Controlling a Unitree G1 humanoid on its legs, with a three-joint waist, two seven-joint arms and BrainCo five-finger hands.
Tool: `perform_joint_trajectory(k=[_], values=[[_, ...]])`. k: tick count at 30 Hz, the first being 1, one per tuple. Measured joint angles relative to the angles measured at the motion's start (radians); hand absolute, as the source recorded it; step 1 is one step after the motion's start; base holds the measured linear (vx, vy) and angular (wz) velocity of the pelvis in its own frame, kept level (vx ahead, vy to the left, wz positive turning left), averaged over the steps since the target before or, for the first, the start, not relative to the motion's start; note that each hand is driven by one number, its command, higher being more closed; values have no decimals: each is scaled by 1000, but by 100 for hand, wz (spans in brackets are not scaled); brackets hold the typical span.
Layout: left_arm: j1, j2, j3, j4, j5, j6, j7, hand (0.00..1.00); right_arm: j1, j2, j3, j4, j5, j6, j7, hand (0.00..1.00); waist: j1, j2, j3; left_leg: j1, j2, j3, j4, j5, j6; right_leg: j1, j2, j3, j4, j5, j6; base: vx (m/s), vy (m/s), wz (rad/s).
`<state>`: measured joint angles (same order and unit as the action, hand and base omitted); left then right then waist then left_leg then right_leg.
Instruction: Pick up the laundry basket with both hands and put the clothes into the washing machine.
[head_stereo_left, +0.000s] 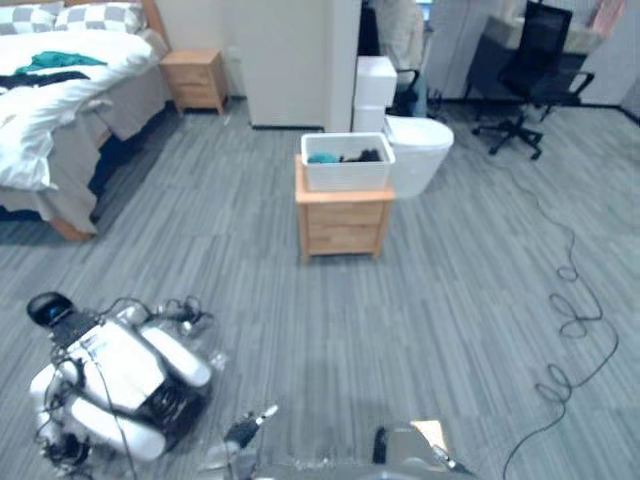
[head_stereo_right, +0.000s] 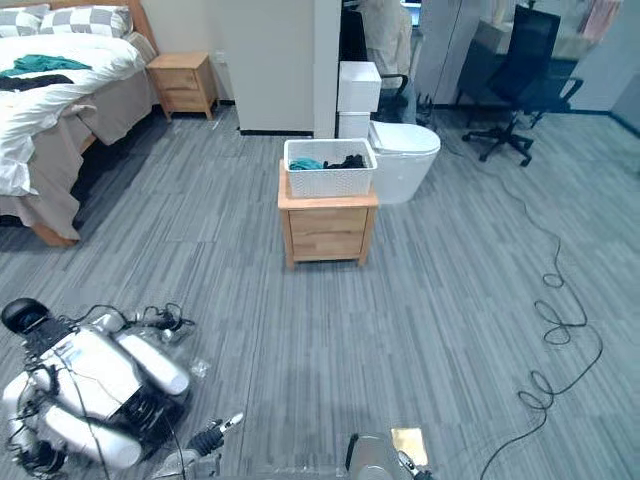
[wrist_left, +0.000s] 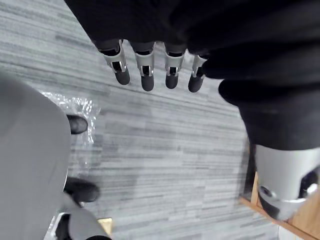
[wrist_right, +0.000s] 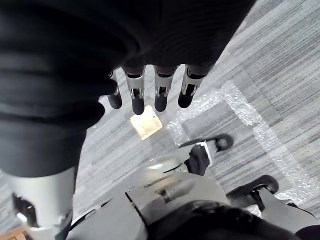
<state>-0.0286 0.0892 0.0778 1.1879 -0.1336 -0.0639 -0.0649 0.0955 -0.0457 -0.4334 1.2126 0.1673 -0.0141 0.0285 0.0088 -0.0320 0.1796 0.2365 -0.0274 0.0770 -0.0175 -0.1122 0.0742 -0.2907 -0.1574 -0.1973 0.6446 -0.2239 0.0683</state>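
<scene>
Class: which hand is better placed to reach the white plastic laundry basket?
Neither: left hand and right hand both hang open, far from the white plastic laundry basket ahead.

Grey striped floor (head_stereo_left: 400, 320) has a small wooden nightstand (head_stereo_left: 343, 225) standing on it, with the white laundry basket (head_stereo_left: 347, 175) sitting right on top, clothes (head_stereo_left: 352, 156) inside. Over at the far left, the bed (head_stereo_left: 78, 168) has a teal garment (head_stereo_left: 58, 61) lying on its white duvet (head_stereo_left: 50, 105).

text: none legible | labels: none legible | numbers: none legible
</scene>
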Motion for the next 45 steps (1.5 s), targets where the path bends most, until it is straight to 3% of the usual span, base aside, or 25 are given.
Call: perform_joint_trajectory(k=[2, 4, 6, 7, 8, 10, 11, 13, 16, 19, 21, 24, 25, 26, 27, 28, 29, 30, 31, 32, 34, 38, 40, 43, 45], values=[[-18, 7, -1, 2, 21, 3, 0, 0, 1, 19, -74, 21, 1, 2, -3, 0, -7, -17, 5, -3, 27, -29, 12, -41, -28, -3, 14, -6, -379, 136, 7, 427, -162, 27], [-22, 14, 4, 2, 36, 5, -1, 0, 4, 30, -103, 44, 2, 20, -3, 0, -23, -38, 12, 6, 27, -51, 29, -87, -46, 3, 3, 20, -548, 221, 30, 411, -218, 33], [-22, 10, 4, 11, 61, 12, -3, 0, 14, 26, -111, 59, 11, 25, -3, 0, -40, -28, 7, 14, 55, -84, 106, -180, -40, -13, 8, 62, -461, 233, 7, 591, -346, 50], [-2, -11, 19, 22, 70, 12, -6, 0, 38, 5, -129, 57, 21, 26, -1, 0, -67, 27, -26, 24, 125, -108, 147, -239, -21, -14, 66, 36, -384, 234, -33, 732, -365, 100], [6, -15, 61, 38, 70, 12, -20, 0, 53, 6, -167, 63, 25, 24, -2, 0, -80, 33, -49, -66, 157, -119, 408, -239, -46, 12, 100, 23, -351, 264, -74, 745, -402, 91], [9, -35, 145, 21, 60, 13, -21, 0, 54, -3, -199, 59, 27, 25, -1, 0, -58, 72, -44, -219, 211, -146, 805, -80, -63, 91, 163, 10, -368, 226, -116, 593, -336, 7], [16, -42, 170, 21, 38, 15, -20, 0, 58, -20, -184, 55, 27, 23, 0, 0, -31, 93, -42, -293, 242, -155, 989, 58, -69, 153, 207, 31, -396, 212, -145, 709, -317, -88], [23, -24, 166, 12, 5, 15, -23, 0, 5, -55, -85, 69, 27, 23, -3, 0, 12, 100, -28, -404, 239, -130, 1274, 29, -38, 292, 269, 100, -437, 181, -190, 733, -284, -112], [26, 9, 151, -27, -25, 5, -23, 0, -110, -60, 36, 67, 27, 22, -5, 0, 40, 53, -11, -539, 174, -28, 1125, -32, -48, 450, 260, 201, -518, 157, -219, 651, -190, -99], [59, 5, 153, -25, -35, 0, -21, 0, -198, -60, 87, 57, 30, 18, -5, 0, 64, 73, 0, -578, 146, 82, 416, 21, -110, 551, 261, 283, -573, 88, -208, 534, 23, -74], [92, -17, 169, -20, -32, 1, -20, 0, -203, -73, 122, 57, 29, 14, -4, 0, 63, 101, -4, -577, 151, 113, 169, 60, -145, 604, 276, 303, -597, 50, -206, 394, 117, -24], [167, -25, 175, -3, -30, 12, -15, 0, -189, -80, 134, 58, 28, 14, -6, 0, 77, 99, -26, -603, 136, 121, 184, 65, -120, 689, 254, 342, -562, -67, -200, 625, 271, -39], [187, -34, 187, 2, -30, 17, -14, 0, -169, -82, 137, 55, 27, 4, -6, 0, 89, 100, -48, -590, 135, 123, 193, 165, -54, 657, 251, 364, -436, -110, -211, 888, 356, -53], [193, -23, 191, 2, -30, 17, -15, 0, -159, -70, 133, 58, 26, -3, -4, 0, 89, 85, -70, -571, 107, 129, 190, 236, -36, 590, 232, 359, -255, -116, -189, 746, 290, -37], [198, -6, 188, 2, -30, 16, -15, 0, -145, -60, 130, 60, 25, -3, -3, 0, 87, 59, -85, -557, 80, 138, 182, 240, -32, 548, 212, 355, -162, -105, -156, 714, 262, 12], [200, 19, 164, 11, -30, 16, -15, 0, -114, -42, 103, 64, 20, -2, -2, 0, 81, 14, -102, -513, 22, 148, 162, 240, -31, 492, 176, 339, 11, -30, -21, 694, 244, 54], [180, 36, 131, 22, -30, 16, -15, 0, -85, -33, 50, 80, 16, -1, -2, 0, 59, -4, -101, -455, -19, 129, 157, 217, 6, 469, 160, 336, 136, 116, 160, 833, 284, 69], [168, 40, 118, 22, -30, 16, -16, 0, -69, -33, 28, 89, 16, 0, -2, 0, 56, -3, -101, -427, -33, 115, 157, 205, 22, 454, 152, 331, 198, 146, 205, 816, 261, 64], [142, 40, 109, 21, -30, 15, -17, 0, -54, -34, -22, 99, 15, 1, -2, 0, 57, 7, -95, -363, -47, 97, 152, 175, 33, 405, 123, 283, 311, 144, 175, 618, 180, 39], [115, 32, 99, 21, -31, 14, -17, 0, -45, -40, -71, 97, 16, 0, 1, 0, 50, 25, -87, -299, -48, 83, 132, 154, 37, 349, 65, 179, 386, 96, 92, 579, 172, 30], [80, 35, 67, 21, -32, 10, -17, 0, -47, -44, -130, 95, 16, 0, 0, 0, 30, 48, -71, -199, -45, 65, 82, 141, 28, 285, -27, 27, 361, 7, 7, 491, 116, 27], [28, 20, 89, 17, -53, -1, -15, 0, -61, -31, -261, 94, 54, 0, -4, 0, 19, 55, -58, -100, -27, 52, 28, 100, 2, 213, -63, -24, -104, -34, 20, 340, -67, 13], [29, 8, 112, 17, -56, -2, -15, 0, -60, -26, -262, 82, 92, 0, -5, 0, 5, 46, -60, -101, -15, 35, 50, 61, -21, 213, -48, 34, -294, 60, 10, 253, -200, 20], [61, -15, 231, -7, -61, -6, -9, 0, -62, 3, -159, 55, 149, -7, -7, 0, 16, -18, -81, -100, 3, 37, 75, 3, -72, 247, -46, 46, -419, 199, 44, 262, -323, 1], [67, -38, 257, -9, -60, -12, -3, 0, -67, 2, -135, 22, 164, -10, -7, 0, 21, 2, -83, -101, 45, 37, 68, -2, -88, 271, -10, 6, -463, 200, 28, 225, -326, 15]])
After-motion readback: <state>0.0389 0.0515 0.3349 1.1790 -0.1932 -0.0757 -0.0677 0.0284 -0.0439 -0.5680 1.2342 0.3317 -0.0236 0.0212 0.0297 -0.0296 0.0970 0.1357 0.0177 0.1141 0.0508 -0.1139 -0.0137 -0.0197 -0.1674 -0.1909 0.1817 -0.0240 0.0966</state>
